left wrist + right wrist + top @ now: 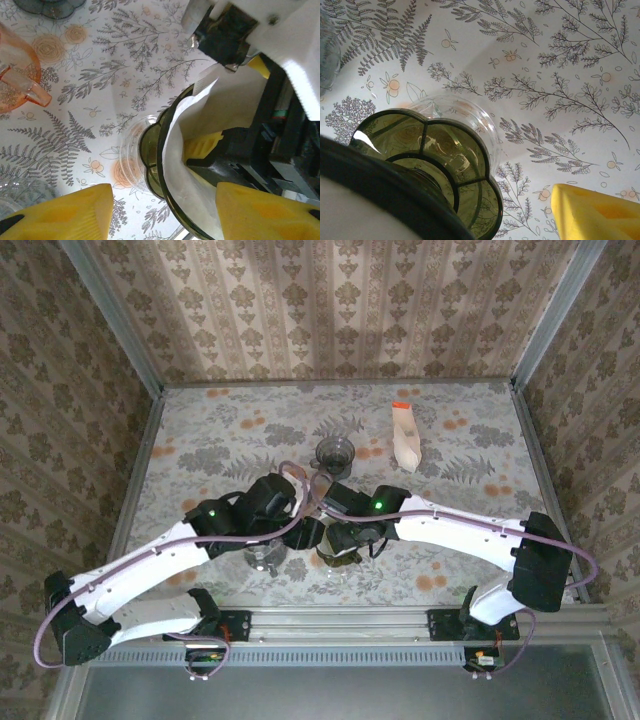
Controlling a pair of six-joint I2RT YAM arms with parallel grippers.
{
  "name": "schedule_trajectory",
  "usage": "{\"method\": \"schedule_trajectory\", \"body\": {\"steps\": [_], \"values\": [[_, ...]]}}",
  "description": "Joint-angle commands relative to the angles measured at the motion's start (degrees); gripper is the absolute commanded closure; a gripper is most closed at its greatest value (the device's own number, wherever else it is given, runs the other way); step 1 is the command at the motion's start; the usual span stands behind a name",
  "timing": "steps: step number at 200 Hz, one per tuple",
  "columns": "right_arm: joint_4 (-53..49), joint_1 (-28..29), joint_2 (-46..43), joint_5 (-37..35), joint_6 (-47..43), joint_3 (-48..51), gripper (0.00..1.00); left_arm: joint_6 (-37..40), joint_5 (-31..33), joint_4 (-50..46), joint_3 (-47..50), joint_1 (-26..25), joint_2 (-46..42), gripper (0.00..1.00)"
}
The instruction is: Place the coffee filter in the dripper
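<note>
A green glass dripper (pixel 150 150) stands on a clear glass base (pixel 470 112) near the table's front middle (pixel 335 552). The white paper coffee filter (pixel 180 170) sits inside it, its edge rising above the rim. My left gripper (pixel 165 215) is open, one yellow finger left of the dripper and the other over the filter's right side. My right gripper (pixel 470 220) is open and straddles the dripper wall. One of its fingers (pixel 202 147) is inside the filter, and the other (pixel 595 215) stands apart outside.
An orange dripper (pixel 15 75) lies to the left. A grey dripper (pixel 335 452) stands further back, and a pack of filters (pixel 405 437) lies at the back right. A clear glass vessel (pixel 265 555) sits under the left arm.
</note>
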State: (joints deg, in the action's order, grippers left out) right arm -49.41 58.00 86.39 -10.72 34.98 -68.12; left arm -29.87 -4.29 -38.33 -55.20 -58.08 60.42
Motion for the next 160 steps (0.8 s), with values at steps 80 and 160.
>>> {"method": "schedule_trajectory", "body": {"steps": [80, 160], "values": [[1.02, -0.25, 0.80, -0.68, 1.27, 0.62, 0.27, 1.26, -0.86, -4.60, -1.21, -2.12, 1.97, 0.42], [1.76, -0.21, 0.36, -0.35, 2.11, 0.52, 0.27, 2.53, 2.13, -6.40, -3.09, -3.70, 3.96, 0.55]]}}
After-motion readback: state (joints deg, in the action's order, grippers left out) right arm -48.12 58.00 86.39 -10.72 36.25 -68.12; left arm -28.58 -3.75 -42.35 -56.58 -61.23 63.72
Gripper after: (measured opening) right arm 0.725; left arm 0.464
